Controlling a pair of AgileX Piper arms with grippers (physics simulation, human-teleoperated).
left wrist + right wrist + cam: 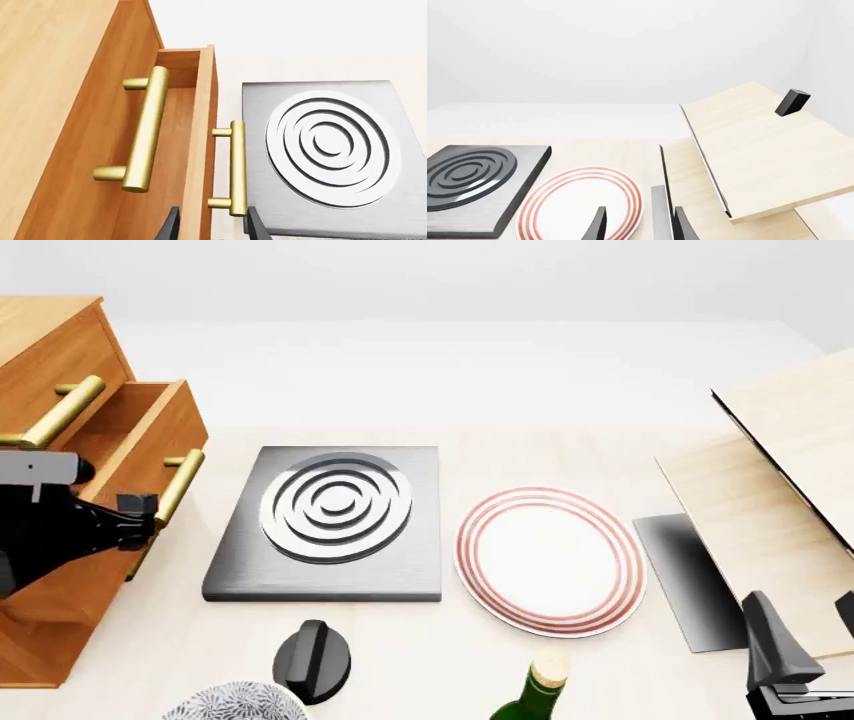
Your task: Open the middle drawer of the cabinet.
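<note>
The orange-brown cabinet point(54, 340) stands at the table's left edge. Its middle drawer point(147, 430) is pulled out toward the table's centre, and its inside point(179, 120) shows. The drawer's brass handle point(180, 485) point(237, 167) points at the grey hob. My left gripper point(144, 515) point(213, 227) is open. Its black fingertips point(257, 227) straddle the lower end of that handle and the drawer's front board without closing on them. The upper drawer's handle point(145, 131) sits further back on the closed front. My right gripper point(807, 640) point(640, 225) hangs open at the near right, holding nothing.
A grey hob plate with concentric rings point(334, 510) lies just right of the drawer. A red-rimmed white plate point(547, 560) is beside it. A black knob point(311, 655), a patterned bowl point(234, 702) and a green bottle point(534, 695) sit near the front. Pale wood boards point(787, 470) fill the right.
</note>
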